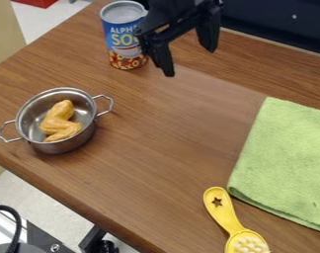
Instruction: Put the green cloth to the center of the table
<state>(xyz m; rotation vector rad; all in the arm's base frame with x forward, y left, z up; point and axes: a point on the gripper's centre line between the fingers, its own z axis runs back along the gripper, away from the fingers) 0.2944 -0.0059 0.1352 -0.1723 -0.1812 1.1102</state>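
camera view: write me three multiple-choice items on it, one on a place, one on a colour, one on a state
1. Where is the orange-brown food piece?
a) on top of the can
b) in the metal pot
c) beside the yellow brush

2. What colour is the cloth?
a) green
b) red
c) white

3. How does the gripper stand?
a) shut on the cloth
b) shut on the can
c) open, holding nothing

Key:
1 b: the piece lies inside the pot's rim.
2 a: the cloth is light green all over.
3 c: the fingers are spread, with nothing between them.
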